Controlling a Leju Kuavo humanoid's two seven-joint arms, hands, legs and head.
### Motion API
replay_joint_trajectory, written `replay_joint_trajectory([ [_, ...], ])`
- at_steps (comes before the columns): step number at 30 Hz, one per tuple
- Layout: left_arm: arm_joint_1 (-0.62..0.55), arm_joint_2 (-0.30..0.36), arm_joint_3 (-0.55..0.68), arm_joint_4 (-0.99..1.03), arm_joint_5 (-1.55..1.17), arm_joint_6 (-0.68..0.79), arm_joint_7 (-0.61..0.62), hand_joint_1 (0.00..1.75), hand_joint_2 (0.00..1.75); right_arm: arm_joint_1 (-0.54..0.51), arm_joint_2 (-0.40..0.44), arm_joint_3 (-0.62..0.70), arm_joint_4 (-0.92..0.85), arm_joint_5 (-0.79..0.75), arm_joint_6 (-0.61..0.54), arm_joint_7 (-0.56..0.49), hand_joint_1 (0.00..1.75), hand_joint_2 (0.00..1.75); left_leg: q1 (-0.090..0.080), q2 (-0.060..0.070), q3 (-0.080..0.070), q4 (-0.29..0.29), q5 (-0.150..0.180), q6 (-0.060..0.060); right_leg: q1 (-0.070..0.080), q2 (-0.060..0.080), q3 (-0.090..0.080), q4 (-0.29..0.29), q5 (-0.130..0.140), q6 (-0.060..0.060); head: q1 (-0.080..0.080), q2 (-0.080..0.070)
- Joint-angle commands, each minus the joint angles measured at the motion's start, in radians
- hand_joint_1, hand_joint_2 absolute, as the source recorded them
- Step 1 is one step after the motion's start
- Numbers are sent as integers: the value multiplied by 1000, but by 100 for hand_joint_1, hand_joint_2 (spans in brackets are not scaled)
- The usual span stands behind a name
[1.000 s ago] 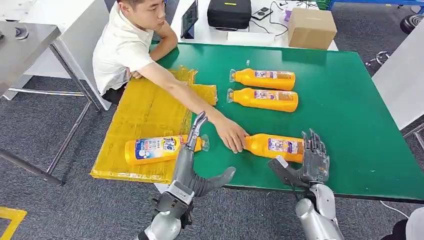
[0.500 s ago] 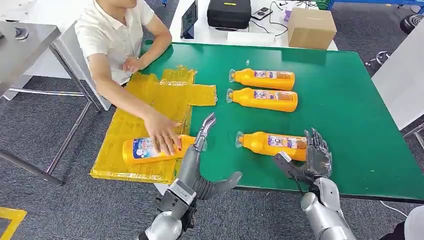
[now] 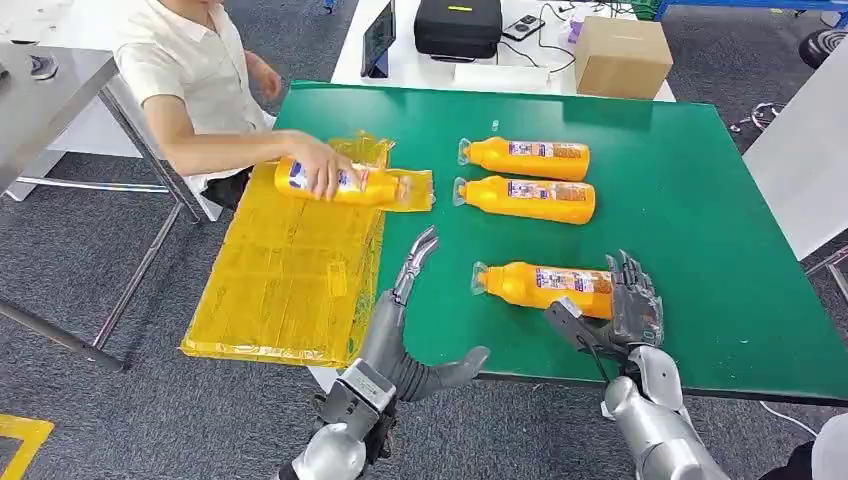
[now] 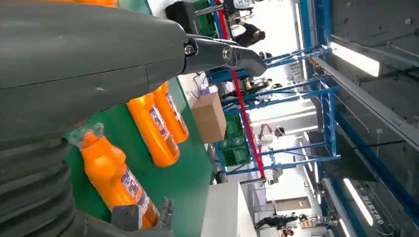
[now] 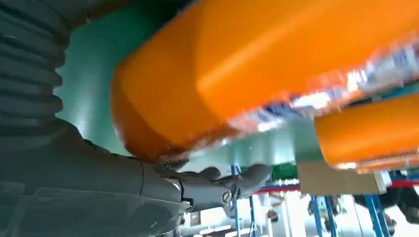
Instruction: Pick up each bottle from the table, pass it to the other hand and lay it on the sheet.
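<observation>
Nearest orange plastic bottle (image 3: 545, 289): base cupped by right hand (image 3: 628, 310), fingers apart.
Beyond it, two matching orange bottles (image 3: 527, 178); left hand (image 3: 402, 322) beside it, fingers spread, empty.

Bright even overhead light, soft shadows; blurred, close-up right wrist view.

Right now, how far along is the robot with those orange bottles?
One bottle lies on the yellow sheet, under a person's hand. The right hand is at the base of the nearest bottle; the left hand waits open. Three bottles remain on the table.
</observation>
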Motion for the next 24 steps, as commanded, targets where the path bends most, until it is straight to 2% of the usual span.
replay_joint_trajectory([
  [1, -35, 23, -31, 28, 14, -6, 5, 0, 175, -46, -30, 55, 137, -15, 82, -17, 175, 175, 1, 0, 3, -1, 0, -1, 1, 0, 3, -1, 0, -2, 0, 0],
  [5, -41, 22, -34, 37, 19, -9, -1, 0, 175, -35, -30, 68, 158, -33, 129, -42, 175, 175, 1, -1, 4, -1, 0, -1, 1, 0, 5, -2, 0, -2, 0, 0],
  [13, -45, 20, -28, 28, 22, -7, -11, 0, 175, -18, -23, 70, 149, -75, 154, -74, 175, 175, 2, -2, 7, -1, 0, -1, 2, -1, 7, -3, 0, -2, 0, 0],
  [19, -43, 16, -19, 23, 49, -19, -7, 0, 175, -10, -6, 85, 103, -102, 106, -111, 175, 175, 1, 0, 8, -1, 0, -1, 2, 1, 8, -2, 0, -2, 0, 0],
  [21, -39, 13, -9, 21, 88, -33, -5, 0, 175, -6, -4, 111, 79, -94, 51, -113, 175, 175, 2, 0, 8, -1, 0, -1, 2, 1, 7, -2, 1, -2, 0, 0],
  [24, -29, 6, 30, 66, 203, -71, 63, 0, 175, 7, 18, 114, 20, -135, 12, -144, 175, 175, 1, 2, 9, -2, 0, -2, 2, 3, 7, -2, 1, -2, 0, 0],
])
